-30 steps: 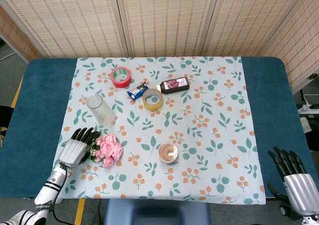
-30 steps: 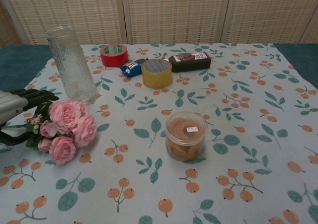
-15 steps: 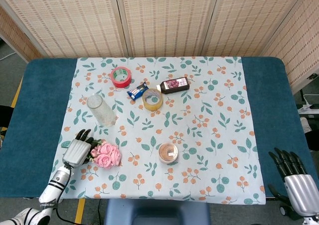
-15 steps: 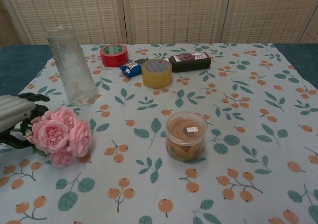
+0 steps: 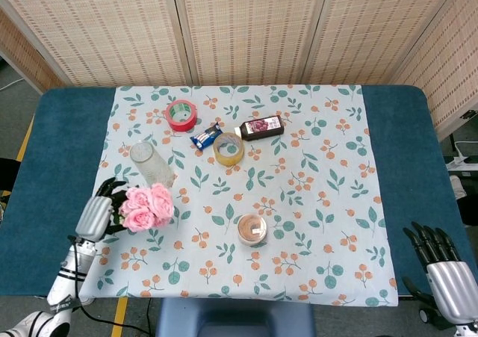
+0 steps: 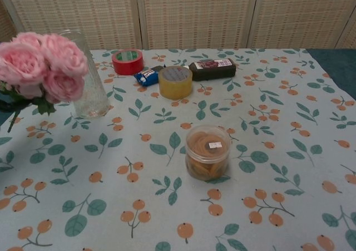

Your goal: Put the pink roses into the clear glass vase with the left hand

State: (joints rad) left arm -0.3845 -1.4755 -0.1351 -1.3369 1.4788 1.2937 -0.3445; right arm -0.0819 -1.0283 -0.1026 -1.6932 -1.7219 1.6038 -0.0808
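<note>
- Lifted off the floral tablecloth, the bunch of pink roses now rides in the left hand, fingers wrapped around the stems.
- Carrying step: next, tip stems into the tall clear glass vase just beside.

Looks like an indoor robot test room dressed as a home corner, not a real household. Woven folding screens closing off the back, a blue-covered table under a leaf-and-berry print cloth, mixed props laid out: red tape roll, yellow tape roll, dark bottle, snack jar. Bare grey floor, yellow floor marking and a power strip at the edges
</note>
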